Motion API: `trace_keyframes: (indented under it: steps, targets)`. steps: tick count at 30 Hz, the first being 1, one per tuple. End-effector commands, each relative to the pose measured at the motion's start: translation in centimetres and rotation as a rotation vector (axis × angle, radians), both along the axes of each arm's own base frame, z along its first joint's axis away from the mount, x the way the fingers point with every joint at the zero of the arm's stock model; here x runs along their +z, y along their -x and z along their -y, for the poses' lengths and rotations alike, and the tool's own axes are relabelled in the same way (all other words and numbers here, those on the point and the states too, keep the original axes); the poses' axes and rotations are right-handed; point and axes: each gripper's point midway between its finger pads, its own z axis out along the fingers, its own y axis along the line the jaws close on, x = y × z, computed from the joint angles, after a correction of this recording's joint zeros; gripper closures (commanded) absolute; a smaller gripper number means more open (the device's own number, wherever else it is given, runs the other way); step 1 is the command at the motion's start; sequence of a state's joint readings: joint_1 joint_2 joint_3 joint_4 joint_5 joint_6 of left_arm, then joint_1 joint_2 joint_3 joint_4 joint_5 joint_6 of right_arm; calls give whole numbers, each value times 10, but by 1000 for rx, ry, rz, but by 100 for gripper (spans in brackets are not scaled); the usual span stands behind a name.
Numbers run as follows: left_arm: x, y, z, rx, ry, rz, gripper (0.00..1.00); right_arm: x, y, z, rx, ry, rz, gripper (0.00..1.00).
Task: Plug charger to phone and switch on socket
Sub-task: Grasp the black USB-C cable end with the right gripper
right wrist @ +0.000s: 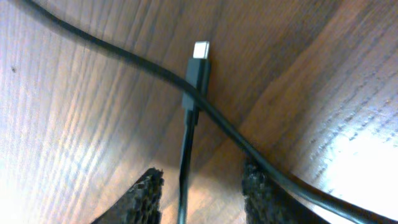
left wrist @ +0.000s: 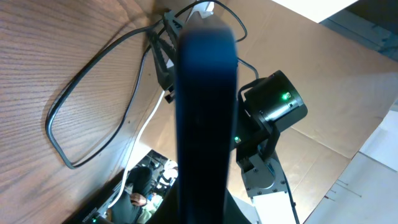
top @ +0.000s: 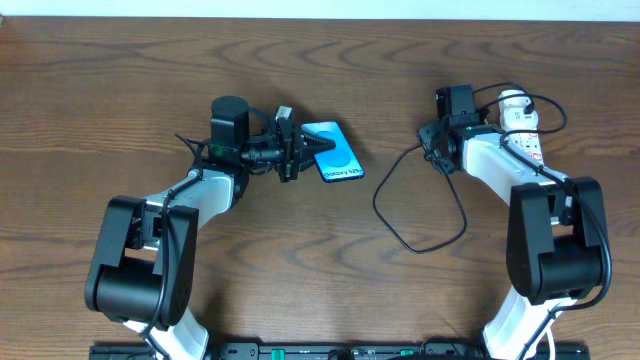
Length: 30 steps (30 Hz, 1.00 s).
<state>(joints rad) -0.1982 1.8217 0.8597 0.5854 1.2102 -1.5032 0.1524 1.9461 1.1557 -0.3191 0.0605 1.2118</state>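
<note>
Here, phone (top: pixel 335 155) in left pincer (top: pixel 306 148).

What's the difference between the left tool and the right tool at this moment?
The left tool is shut on the phone. The right tool is open, with its fingers either side of the charger cable. The left tool is far from the socket, and the right tool is close beside it. Both tools have dark fingers.
</note>
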Motion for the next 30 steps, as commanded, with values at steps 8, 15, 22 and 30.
trace_keyframes:
  steps: [8, 15, 22, 30]
  targets:
    - [13, 3, 2, -38, 21, 49, 92, -25, 9, -4, -4, 5, -56, 69]
    - [13, 3, 2, -38, 21, 49, 93, -35, 12, -16, 15, -19, -75, 82]
    - [13, 3, 2, -38, 21, 49, 93, -38, 13, -19, 53, -10, -81, 99]
    - [14, 4, 2, -44, 24, 48, 93, -16, -2, -60, 369, -120, 34, 99]
